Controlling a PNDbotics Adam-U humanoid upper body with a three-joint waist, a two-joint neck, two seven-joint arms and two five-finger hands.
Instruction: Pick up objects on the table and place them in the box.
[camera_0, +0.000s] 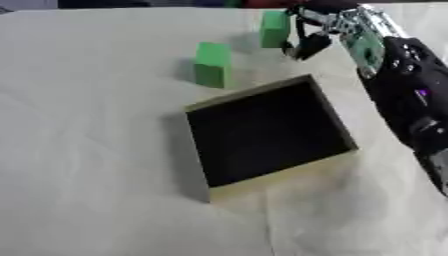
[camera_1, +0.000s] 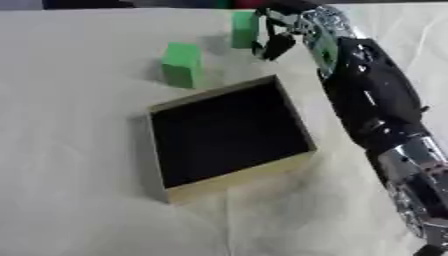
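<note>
Right hand (camera_0: 317, 31) seemingly touching far green block (camera_0: 274, 28)

Right arm stretched far forward from the right edge, its hand (camera_0: 317, 31) with fingers curled.

We see two green blocks and one box on the bench. The box (camera_0: 267, 134), square and shallow with pale tan walls and a dark interior, lies open at centre, turned slightly askew. The nearer green block (camera_0: 212, 64) stands upright just beyond its 11 o'clock corner. The farther green block (camera_0: 274, 29) stands at 12 o'clock, near the bench's far edge.
</note>
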